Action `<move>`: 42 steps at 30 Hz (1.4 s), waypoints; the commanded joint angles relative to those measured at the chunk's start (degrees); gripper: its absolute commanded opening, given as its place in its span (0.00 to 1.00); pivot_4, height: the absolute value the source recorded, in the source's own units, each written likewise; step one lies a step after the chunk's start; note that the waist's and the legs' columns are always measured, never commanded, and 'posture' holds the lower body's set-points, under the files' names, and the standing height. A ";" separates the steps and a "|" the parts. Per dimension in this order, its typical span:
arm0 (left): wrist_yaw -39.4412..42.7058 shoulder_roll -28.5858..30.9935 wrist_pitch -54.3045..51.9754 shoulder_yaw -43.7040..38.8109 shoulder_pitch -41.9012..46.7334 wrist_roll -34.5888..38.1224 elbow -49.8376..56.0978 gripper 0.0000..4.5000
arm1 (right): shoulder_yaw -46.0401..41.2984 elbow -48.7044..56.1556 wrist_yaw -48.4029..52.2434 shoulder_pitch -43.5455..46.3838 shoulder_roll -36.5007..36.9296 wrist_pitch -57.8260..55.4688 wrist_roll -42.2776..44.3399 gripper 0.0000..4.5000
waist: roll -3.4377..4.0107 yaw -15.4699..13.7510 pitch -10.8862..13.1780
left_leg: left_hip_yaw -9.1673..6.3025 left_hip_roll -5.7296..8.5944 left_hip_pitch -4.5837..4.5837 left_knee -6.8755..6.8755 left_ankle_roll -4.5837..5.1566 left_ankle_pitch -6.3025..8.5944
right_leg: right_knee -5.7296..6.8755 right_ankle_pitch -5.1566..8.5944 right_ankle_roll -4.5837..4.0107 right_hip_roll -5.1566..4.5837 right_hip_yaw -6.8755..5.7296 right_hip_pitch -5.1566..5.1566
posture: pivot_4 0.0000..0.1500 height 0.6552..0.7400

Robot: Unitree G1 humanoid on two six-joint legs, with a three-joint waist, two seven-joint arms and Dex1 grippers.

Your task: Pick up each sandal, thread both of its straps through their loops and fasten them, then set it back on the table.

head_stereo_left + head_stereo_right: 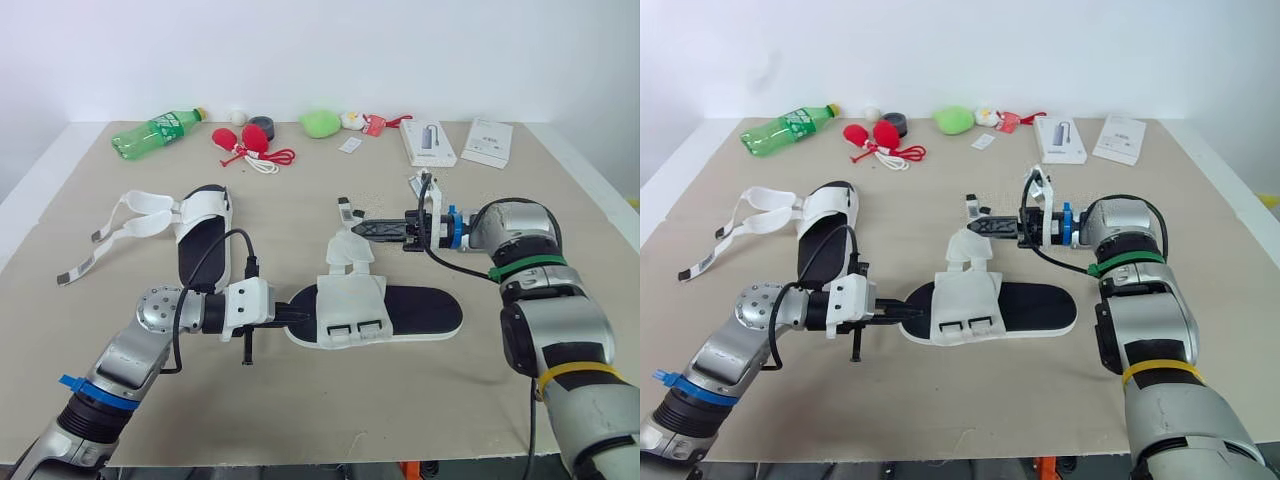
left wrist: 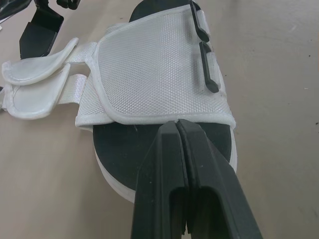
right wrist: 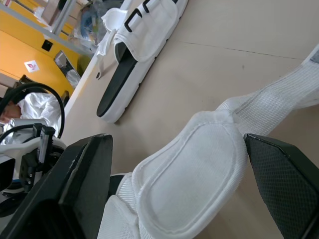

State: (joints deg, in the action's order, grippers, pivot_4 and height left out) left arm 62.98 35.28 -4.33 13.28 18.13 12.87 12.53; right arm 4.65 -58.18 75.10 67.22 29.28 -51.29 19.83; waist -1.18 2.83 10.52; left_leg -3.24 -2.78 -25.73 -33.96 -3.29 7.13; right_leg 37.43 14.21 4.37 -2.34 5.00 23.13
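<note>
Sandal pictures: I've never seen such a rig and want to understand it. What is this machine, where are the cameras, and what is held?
A humanoid robot with two arms, each ending in a two-fingered pincer. The wide pictures come from its head, the close ones from its wrists. On the table lie a near sandal, a second sandal, a bottle and boxes. The left pincer is shut, tips at the near sandal's white flap. The right pincer is open, that sandal's strap between its fingers.
</note>
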 commanded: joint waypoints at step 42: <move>-0.84 -0.71 -1.21 0.57 -1.26 -0.22 3.74 0.01 | -0.90 5.45 7.55 -1.08 -1.59 -4.45 -2.27 1.00 | 0.00 0.06 0.00 | 0.00 0.00 0.01 -0.14 -0.01 -0.01 | 0.34 0.05 -0.01 0.05 0.07 0.08 | 1.00 1.00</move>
State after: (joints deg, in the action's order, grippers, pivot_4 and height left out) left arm 62.63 34.69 -5.49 13.79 17.05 12.39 14.16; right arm 4.46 -55.59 81.23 65.62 27.57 -54.69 16.03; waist -1.18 2.90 10.52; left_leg -3.24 -2.78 -25.73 -34.13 -3.30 7.12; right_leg 37.83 14.27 4.36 -2.30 5.08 23.22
